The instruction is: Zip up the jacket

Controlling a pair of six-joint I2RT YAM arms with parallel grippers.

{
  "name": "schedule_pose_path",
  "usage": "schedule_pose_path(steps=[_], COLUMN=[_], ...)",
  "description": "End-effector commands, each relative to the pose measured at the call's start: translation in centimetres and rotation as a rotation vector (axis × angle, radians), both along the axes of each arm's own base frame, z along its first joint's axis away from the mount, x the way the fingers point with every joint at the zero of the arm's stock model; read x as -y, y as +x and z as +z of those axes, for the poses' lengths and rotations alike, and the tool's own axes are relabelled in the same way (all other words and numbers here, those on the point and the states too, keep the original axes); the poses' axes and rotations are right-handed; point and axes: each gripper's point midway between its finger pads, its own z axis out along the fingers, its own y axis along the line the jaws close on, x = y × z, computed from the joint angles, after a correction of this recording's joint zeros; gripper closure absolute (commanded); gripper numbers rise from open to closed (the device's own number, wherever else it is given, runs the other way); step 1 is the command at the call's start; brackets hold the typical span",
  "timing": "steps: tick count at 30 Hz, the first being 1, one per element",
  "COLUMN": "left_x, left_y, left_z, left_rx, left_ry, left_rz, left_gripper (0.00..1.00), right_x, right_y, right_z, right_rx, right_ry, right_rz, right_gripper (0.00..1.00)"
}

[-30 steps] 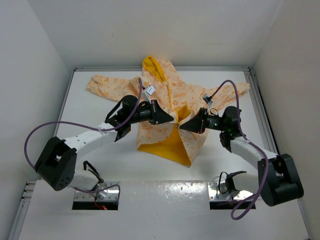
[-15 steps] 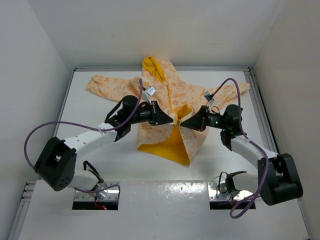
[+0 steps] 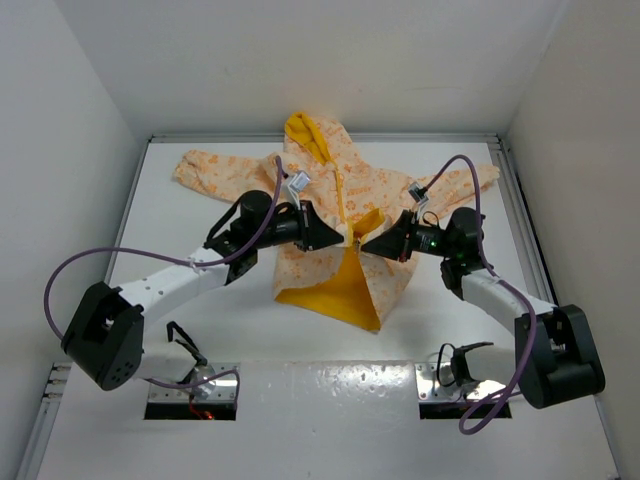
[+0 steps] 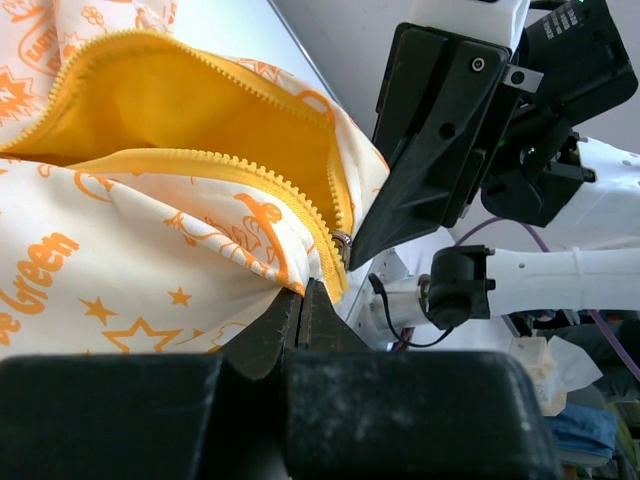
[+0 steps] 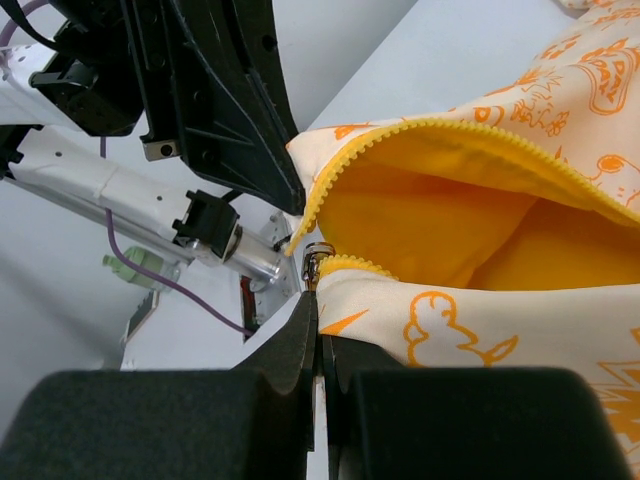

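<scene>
Top external: the jacket point(image 3: 340, 195) lies spread at the middle of the table point(image 3: 200, 310), cream with orange print, hood at the far side, lower front open on yellow lining. Both arms reach inward, their tips nearly meeting there. Left wrist: the left gripper point(image 4: 303, 300) pinches the jacket's zipper edge. Right wrist: the right gripper point(image 5: 318, 305) holds the zipper slider point(image 5: 318, 252) by its pull tab.

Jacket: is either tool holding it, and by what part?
Both hold the jacket: left tool pinches one zipper edge, right tool the zipper slider's pull tab.
</scene>
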Motion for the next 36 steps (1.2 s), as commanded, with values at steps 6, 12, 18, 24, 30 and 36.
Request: schedule_pose_path(steps=[6,12,18,24,30,36], left_x=[0.5,0.9,1.1,0.9,1.1,1.0], left_y=[1.7,2.4,1.9,1.7,1.2,0.9], left_z=[3.2,3.2,2.4,2.3,1.6,1.6], left_rx=[0.102,0.103,0.080,0.079,0.064,0.072], left_ry=[-0.022,-0.023,-0.006,-0.005,0.006,0.008], left_rz=[0.045,0.046,0.036,0.036,0.026,0.016], left_gripper=[1.00,1.00,1.00,1.00,1.00,1.00], right_x=[-0.6,-0.7,-0.8,-0.7,-0.5,-0.5], right_y=[0.0,-0.1,0.1,0.3,0.8,1.0], right_z=[2.0,2.0,2.4,2.4,2.8,2.5], right_rx=[0.113,0.112,0.118,0.107,0.111,0.099], right_ry=[0.017,0.019,0.024,0.025,0.027,0.024], right_rz=[0.029,0.035,0.032,0.021,0.007,0.001], right_gripper=[1.00,1.00,1.00,1.00,1.00,1.00])
